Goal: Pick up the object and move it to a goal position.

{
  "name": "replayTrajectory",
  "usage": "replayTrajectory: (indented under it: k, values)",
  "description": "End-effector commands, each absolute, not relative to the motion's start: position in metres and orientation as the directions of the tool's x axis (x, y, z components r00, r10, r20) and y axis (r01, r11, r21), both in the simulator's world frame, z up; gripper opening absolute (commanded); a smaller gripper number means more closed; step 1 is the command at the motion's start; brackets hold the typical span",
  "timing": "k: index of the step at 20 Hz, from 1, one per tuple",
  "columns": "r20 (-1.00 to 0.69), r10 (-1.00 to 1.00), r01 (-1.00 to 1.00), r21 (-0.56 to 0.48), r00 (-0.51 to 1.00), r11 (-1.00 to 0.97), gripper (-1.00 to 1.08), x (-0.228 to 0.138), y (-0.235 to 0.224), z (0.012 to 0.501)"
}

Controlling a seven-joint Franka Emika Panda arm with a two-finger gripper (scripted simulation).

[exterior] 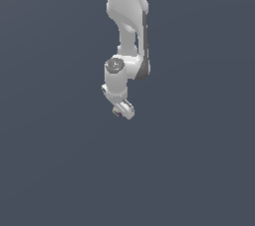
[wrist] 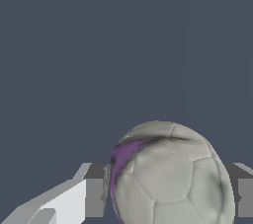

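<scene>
Gripping the object [wrist: 168,178], gripper [exterior: 120,111] fingers against its sides, purple patch showing

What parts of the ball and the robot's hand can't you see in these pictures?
- Ball: in the wrist view its lower part is cut off by the picture's edge.
- Ball in the exterior view: too small to make out; only a pale speck at the gripper.
- Fingers: the ball hides where they touch it.
- Goal position: no marker shows in either view.

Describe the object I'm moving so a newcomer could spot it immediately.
Follow the white arm down to its claw. Between the fingers sits a small ball, pale grey-beige with football-style panel seams. Its purple patch sets it apart from the plain white claw around it.
</scene>
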State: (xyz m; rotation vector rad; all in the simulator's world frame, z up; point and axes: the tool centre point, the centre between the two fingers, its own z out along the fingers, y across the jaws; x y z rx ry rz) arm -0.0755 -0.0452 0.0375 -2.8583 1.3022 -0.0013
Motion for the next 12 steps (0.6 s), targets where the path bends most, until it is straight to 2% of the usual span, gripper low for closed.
replayTrajectory:
  k: [1,12]
  values:
    - [0.0,-0.755,-0.755,0.0,0.656,-0.656,-1.0,-0.0758,-0.0458,0.0365]
    - [0.001,-0.755,-0.755,-0.001,0.656,-0.656,-1.0,-0.0736,-0.045,0.0443]
